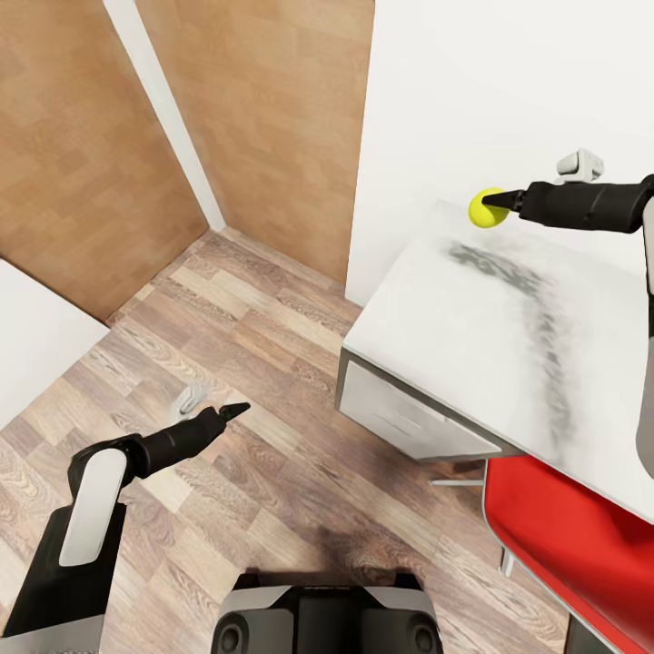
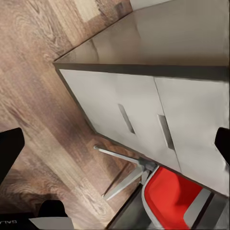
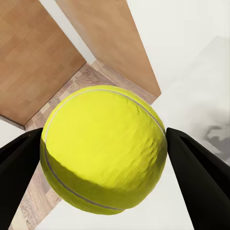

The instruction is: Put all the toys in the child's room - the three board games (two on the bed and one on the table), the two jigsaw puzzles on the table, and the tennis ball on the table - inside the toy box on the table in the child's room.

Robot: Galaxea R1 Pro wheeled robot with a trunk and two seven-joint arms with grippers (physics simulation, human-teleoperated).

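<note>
While the right gripper (image 1: 502,201) pinches the tennis ball (image 1: 487,207) between its 2 black fingers (image 3: 196,172), the ball hangs in the air above the far left corner of the table (image 1: 472,318), clear of the pale speckled top rather than resting on it. From the right wrist view the ball (image 3: 104,148) sits squarely between the fingers, touching both, with the wood-panelled wall and the plank floor (image 1: 227,381) beyond it. The left gripper (image 1: 232,411) is held low over the floor at the near left, carrying nothing; its fingertips look close together from the head view, but I cannot tell for sure whether it is parted or closed. A red chair (image 1: 572,536) is tucked under the near right edge of the table, and the left wrist view shows the same chair (image 2: 175,196) below the desk's white drawer fronts (image 2: 143,120). By my reading, the step in hand is carrying the ball to the toy box, 1 of 6 toys to stow. The next move likely calls for turning or driving until the bin comes into sight, bringing the ball over its open top, lowering it inside and only then letting the fingers part, since a ball dropped from height may bounce out or roll off the desk.
</note>
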